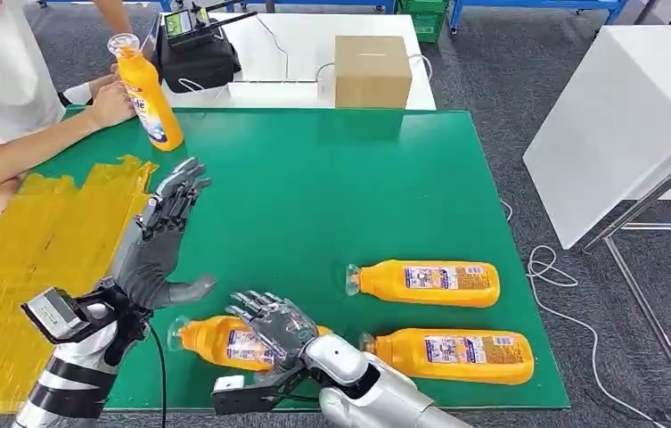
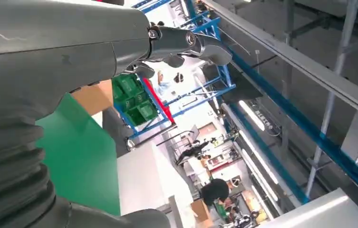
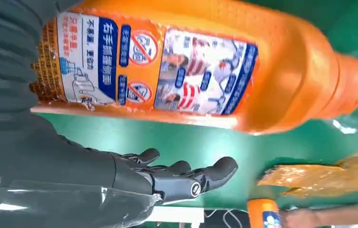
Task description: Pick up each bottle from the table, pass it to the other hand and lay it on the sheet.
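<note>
In the head view the right hand (image 1: 278, 328) sits at the lower centre of the frame, directly over the nearest bottle (image 1: 216, 342), its fingers spread above the label and, as far as that view shows, not yet clamped on anything. The right wrist view gives the same reading: the orange body (image 3: 177, 71) lies along the palm side while the dark fingers (image 3: 186, 178) stand apart from it, with green mat between them. This bottle's long axis runs across the frame, cap toward the left and base hidden under the hand, so the hand lies across its middle and mainly needs to close down on it. The left hand (image 1: 167, 232) is raised in the left-centre of the frame, fingers apart and holding nothing (a ready receiver, by my reading), just up and left of the bottle's cap end. The yellow sheet (image 1: 28, 259) fills the left side, beyond that hand. Two more bottles (image 1: 428, 283) (image 1: 452, 356) lie at the lower right, caps also pointing left, and a person's hand (image 1: 110, 102) holds a fourth bottle (image 1: 146, 94) upright at the upper left.
</note>
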Available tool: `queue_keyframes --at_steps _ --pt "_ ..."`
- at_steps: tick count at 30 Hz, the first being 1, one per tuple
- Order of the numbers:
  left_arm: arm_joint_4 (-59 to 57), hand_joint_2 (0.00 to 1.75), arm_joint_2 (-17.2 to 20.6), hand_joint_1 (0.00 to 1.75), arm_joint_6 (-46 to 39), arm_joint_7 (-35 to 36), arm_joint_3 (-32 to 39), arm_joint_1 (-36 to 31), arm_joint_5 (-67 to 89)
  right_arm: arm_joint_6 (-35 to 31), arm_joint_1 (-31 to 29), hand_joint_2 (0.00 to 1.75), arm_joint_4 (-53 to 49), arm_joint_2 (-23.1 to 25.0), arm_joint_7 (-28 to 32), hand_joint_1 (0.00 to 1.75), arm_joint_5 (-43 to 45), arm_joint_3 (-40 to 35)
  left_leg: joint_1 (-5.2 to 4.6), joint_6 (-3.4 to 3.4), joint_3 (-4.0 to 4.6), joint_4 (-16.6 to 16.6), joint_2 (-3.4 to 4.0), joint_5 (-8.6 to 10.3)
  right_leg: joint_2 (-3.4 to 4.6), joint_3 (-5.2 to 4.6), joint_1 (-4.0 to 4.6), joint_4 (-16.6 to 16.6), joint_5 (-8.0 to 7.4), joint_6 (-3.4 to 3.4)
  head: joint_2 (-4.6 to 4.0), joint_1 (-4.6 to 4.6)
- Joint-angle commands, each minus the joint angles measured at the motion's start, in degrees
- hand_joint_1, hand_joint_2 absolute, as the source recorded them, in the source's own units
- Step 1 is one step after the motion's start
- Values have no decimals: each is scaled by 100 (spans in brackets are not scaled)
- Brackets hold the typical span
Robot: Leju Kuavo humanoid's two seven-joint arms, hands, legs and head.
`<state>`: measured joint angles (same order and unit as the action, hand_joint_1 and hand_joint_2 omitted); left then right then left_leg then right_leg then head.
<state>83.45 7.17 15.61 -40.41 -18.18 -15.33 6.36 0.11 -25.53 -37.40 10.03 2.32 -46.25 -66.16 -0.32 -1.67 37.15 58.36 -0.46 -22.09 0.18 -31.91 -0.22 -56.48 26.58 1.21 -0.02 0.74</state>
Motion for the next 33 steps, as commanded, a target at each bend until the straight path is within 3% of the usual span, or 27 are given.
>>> queue_keyframes --at_steps 1,25,26,27,33 --pt "-302 175 -116 0 42 41 150 -68 26 45 -278 175 548 -161 -246 0 -251 -287 1 8 -16 -8 -5 -1 -8 20 0 11 2 0 0 0" --pt "-213 175 -47 0 1 41 177 56 111 15 -377 175 229 -381 -416 0 -575 -239 -5 5 -11 -5 -8 0 -8 16 -2 7 1 2 0 0" --pt "-193 175 -34 0 -12 41 183 79 112 -39 -402 175 153 -420 -455 0 -588 -170 -4 9 -17 -7 -8 -2 -10 22 -1 9 3 1 0 0" --pt "-154 175 -38 0 -3 41 172 133 115 -151 -284 175 -39 -474 -603 0 -341 414 -5 6 -10 -4 -7 -1 -7 16 -1 7 2 2 0 0" --pt "-172 175 -52 0 2 41 165 118 116 -146 -267 175 -12 -458 -621 0 -245 570 -6 9 -9 -3 -8 -5 -9 64 -1 6 4 3 0 0"
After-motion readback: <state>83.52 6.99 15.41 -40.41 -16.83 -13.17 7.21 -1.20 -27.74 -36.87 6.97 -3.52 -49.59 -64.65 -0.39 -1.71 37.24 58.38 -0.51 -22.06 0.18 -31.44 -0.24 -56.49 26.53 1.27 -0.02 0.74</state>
